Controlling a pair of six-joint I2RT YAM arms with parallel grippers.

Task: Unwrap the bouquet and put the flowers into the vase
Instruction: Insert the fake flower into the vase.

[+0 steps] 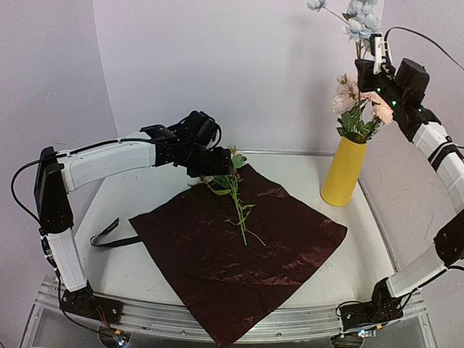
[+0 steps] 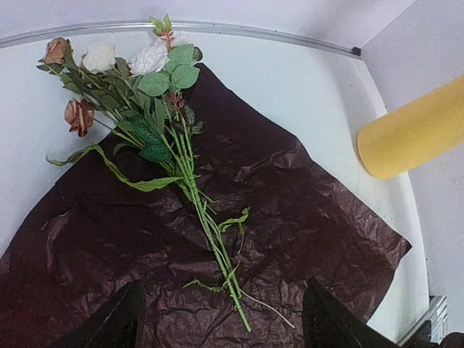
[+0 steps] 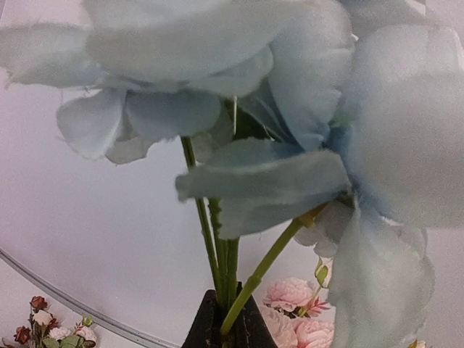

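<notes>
Flowers point(image 2: 156, 123) on spread wrap point(image 2: 304, 217); left gripper point(image 2: 222, 319) apart above; right gripper point(image 3: 226, 328) clamped on blue stems point(image 3: 259, 274)

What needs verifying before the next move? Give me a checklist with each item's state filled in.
1. Grip: right gripper shut on the stems of the pale blue flowers: ok.
2. Target: vase standing upright: ok.
3. Alignment: stem ends over the vase mouth: cannot tell, as the ends are hidden.
4. Space: room in the neck beside the pink flowers standing in it: cannot tell.
5. Other arm: left gripper open above the remaining flowers: ok.
6. Unwrapping: dark red wrap spread flat, black ribbon lying off to the side: ok.
</notes>
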